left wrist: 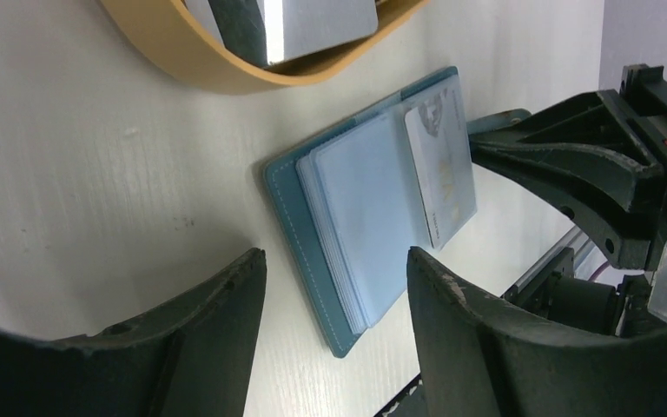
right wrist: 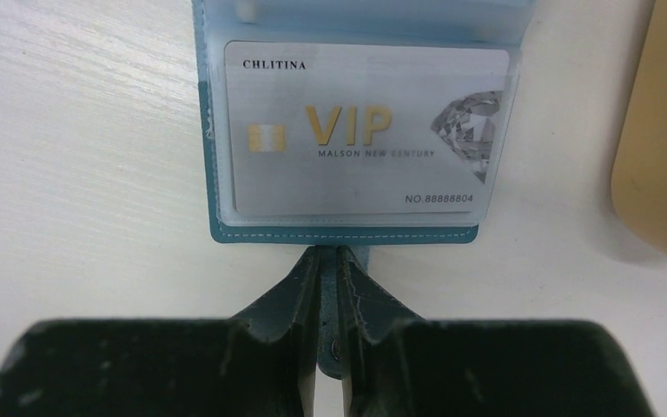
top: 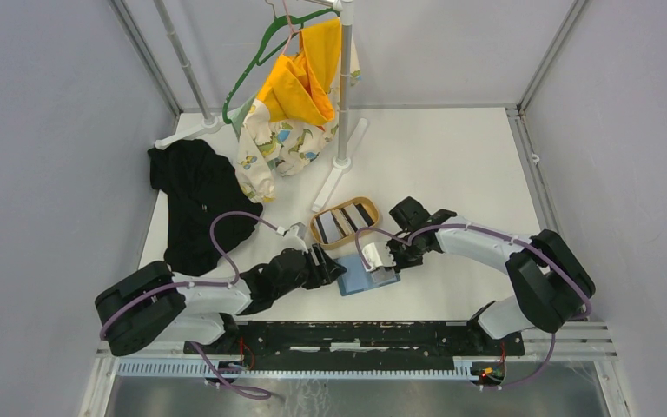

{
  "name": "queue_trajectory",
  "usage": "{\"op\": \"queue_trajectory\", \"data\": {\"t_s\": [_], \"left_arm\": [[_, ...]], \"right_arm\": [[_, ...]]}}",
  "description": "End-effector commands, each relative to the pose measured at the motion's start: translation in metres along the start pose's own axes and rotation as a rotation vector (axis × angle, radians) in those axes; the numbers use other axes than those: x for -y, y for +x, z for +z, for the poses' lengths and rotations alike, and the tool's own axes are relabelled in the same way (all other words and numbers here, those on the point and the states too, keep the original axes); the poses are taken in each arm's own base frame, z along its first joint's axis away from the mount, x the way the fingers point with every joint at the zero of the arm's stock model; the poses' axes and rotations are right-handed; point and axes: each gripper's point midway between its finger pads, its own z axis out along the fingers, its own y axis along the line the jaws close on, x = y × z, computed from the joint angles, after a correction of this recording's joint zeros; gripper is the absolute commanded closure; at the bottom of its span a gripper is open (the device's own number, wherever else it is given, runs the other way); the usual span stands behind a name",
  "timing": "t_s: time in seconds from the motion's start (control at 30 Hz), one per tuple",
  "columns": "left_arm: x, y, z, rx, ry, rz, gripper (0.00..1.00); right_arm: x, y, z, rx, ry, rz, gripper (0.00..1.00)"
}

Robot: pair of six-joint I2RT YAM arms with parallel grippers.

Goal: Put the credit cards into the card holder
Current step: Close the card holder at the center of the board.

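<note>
The teal card holder [top: 363,276] lies open on the white surface [top: 452,156], just in front of the oval wooden tray [top: 315,233] where striped-looking credit cards [top: 345,221] rest. A silver VIP card [right wrist: 356,130] sits in its clear sleeve. The right tool [right wrist: 337,278] pinches the holder's snap tab [right wrist: 336,334]. The left tool [left wrist: 334,261] hangs spread over the holder's opposite side.

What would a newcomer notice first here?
The open teal card holder lies front and centre, a silver VIP card in its clear sleeve, the right gripper pinching its tab. Behind it, a wooden tray holds striped credit cards; bright yellow clothing hangs at the back.
</note>
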Motion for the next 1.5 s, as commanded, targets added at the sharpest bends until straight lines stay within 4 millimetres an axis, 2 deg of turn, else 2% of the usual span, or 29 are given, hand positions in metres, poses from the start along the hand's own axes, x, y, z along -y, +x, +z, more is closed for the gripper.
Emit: {"op": "queue_trajectory", "data": {"t_s": [0.0,0.2,0.6,0.97,1.2,1.47], "left_arm": [[0.013,-0.016,0.007,0.028,0.047,-0.042,0.34],[0.001,-0.017,0.009,0.029,0.021,-0.037,0.35],[0.015,-0.001,0.017,-0.030,0.134,-0.116,0.39],[0.064,-0.007,0.001,-0.038,0.368,-0.106,0.40],[0.078,-0.007,-0.003,-0.049,0.426,-0.090,0.40],[0.090,-0.003,0.002,-0.071,0.464,-0.086,0.39]], "right_arm": [[0.003,-0.003,0.000,0.010,-0.007,0.015,0.84],[0.001,-0.003,0.002,0.015,-0.022,0.020,0.84],[-0.006,-0.005,0.007,0.033,-0.061,0.023,0.84],[-0.006,-0.006,0.007,0.039,-0.063,0.024,0.84],[-0.005,-0.007,0.007,0.042,-0.062,0.028,0.84],[-0.005,-0.009,0.007,0.048,-0.065,0.036,0.84]]}}
